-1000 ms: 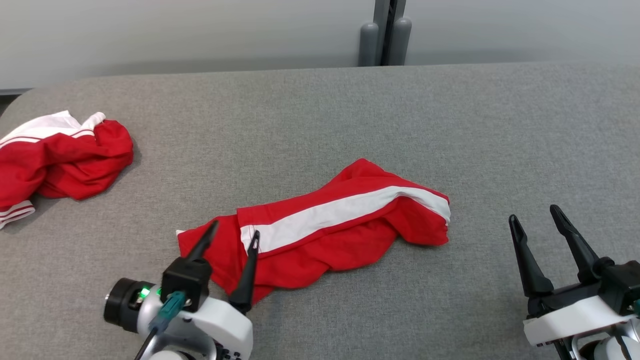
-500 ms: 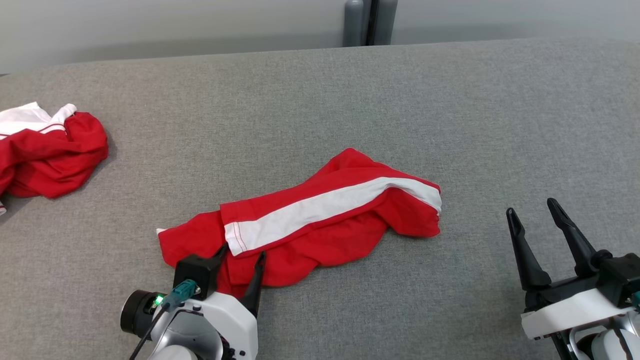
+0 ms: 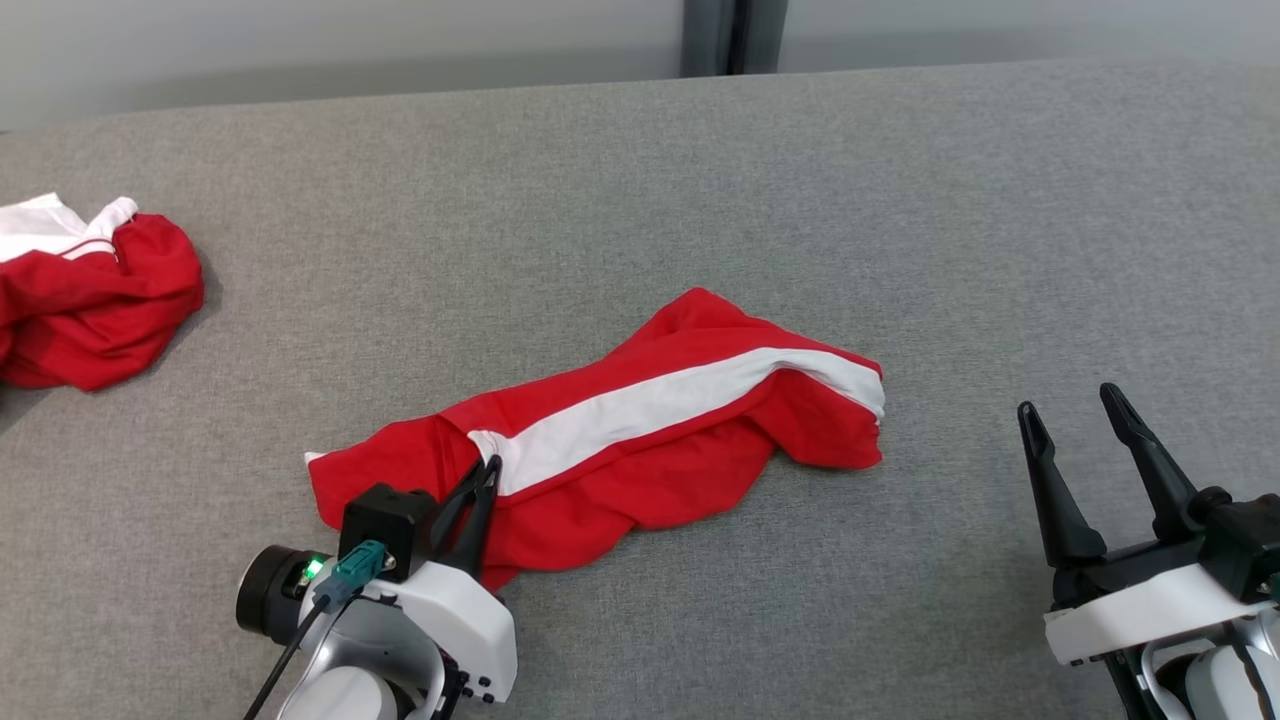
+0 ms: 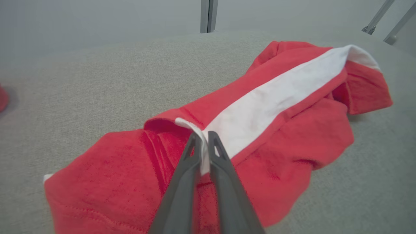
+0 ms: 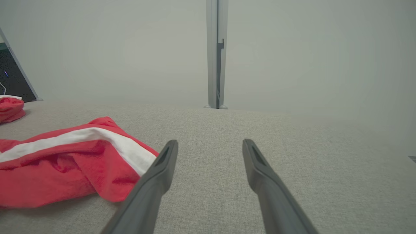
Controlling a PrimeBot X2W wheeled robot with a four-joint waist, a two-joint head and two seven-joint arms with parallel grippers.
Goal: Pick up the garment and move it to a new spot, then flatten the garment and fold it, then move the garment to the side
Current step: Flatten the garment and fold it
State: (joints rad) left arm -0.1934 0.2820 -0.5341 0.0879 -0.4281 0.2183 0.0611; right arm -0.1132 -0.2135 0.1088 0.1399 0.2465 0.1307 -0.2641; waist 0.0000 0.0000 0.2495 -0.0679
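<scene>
A red garment (image 3: 640,440) with a broad white stripe lies crumpled on the grey table, near its middle. My left gripper (image 3: 487,468) is shut on the garment's near left end, pinching the white edge of the stripe. In the left wrist view the left gripper (image 4: 202,138) has the white hem (image 4: 191,125) squeezed between its two dark fingers. My right gripper (image 3: 1075,415) stands open at the lower right, apart from the garment's right end. In the right wrist view the right gripper (image 5: 209,144) has bare table between its fingers, and the garment (image 5: 65,159) lies to the left.
A second red and white garment (image 3: 90,290) lies bunched at the table's (image 3: 900,200) far left; its corner shows as a red bundle (image 5: 11,109) in the right wrist view. A grey post (image 3: 730,35) stands behind the far edge, before a pale wall.
My left gripper has closed on the garment's white stripe end, which now rises a little into the fingers. The head camera has shifted slightly. The right gripper has stayed open.
</scene>
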